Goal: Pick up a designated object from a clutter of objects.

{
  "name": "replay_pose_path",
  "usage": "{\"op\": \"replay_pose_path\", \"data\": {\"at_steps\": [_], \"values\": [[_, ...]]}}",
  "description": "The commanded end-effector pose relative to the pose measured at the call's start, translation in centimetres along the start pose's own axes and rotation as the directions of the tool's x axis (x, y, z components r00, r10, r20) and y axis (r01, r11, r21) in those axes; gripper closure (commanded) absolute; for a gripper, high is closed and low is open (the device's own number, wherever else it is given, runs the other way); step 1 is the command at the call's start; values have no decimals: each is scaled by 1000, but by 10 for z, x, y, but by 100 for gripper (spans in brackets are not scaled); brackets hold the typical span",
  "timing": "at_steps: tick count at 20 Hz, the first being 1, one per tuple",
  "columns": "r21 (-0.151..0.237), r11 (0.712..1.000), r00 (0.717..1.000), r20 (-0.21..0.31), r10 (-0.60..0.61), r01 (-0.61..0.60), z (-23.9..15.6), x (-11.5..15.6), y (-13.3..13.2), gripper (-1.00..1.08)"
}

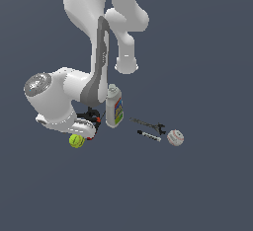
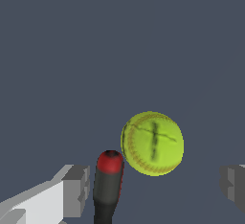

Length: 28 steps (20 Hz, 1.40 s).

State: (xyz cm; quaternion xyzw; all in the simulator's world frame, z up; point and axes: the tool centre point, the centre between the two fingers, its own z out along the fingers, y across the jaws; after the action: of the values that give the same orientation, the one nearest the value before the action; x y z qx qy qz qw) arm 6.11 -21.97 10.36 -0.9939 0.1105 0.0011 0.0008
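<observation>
The designated object, a yellow-green ball (image 1: 76, 140) (image 2: 152, 143), rests on the dark floor at the exterior view's left end of the clutter of objects. My gripper (image 1: 83, 132) (image 2: 155, 187) hovers just above it and is open. In the wrist view its two grey fingers (image 2: 75, 189) stand wide apart, with the ball ahead of the gap and touching neither. The black clamp's red-tipped handle (image 2: 109, 170) lies close beside the ball, inside the finger span. In the exterior view the hand partly hides the clamp (image 1: 92, 116).
A white bottle (image 1: 114, 106) with a colourful label stands upright just to the exterior view's right of my hand. Farther right lie a grey wrench (image 1: 148, 124), a black-white marker (image 1: 148, 136) and a white baseball (image 1: 175, 137).
</observation>
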Motion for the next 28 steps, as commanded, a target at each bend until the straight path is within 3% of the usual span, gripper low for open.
{"op": "replay_pose_path", "data": {"at_steps": [1,9,23,24,28], "values": [[-1,1000,1000,-2,9,-9,8,1,8,-92],[-1,1000,1000,-1,13,-13,15,1,11,-92],[-1,1000,1000,-2,14,-14,62,2,12,-92],[-1,1000,1000,-2,14,-14,62,2,12,108],[-1,1000,1000,-2,14,-14,62,2,12,108]]}}
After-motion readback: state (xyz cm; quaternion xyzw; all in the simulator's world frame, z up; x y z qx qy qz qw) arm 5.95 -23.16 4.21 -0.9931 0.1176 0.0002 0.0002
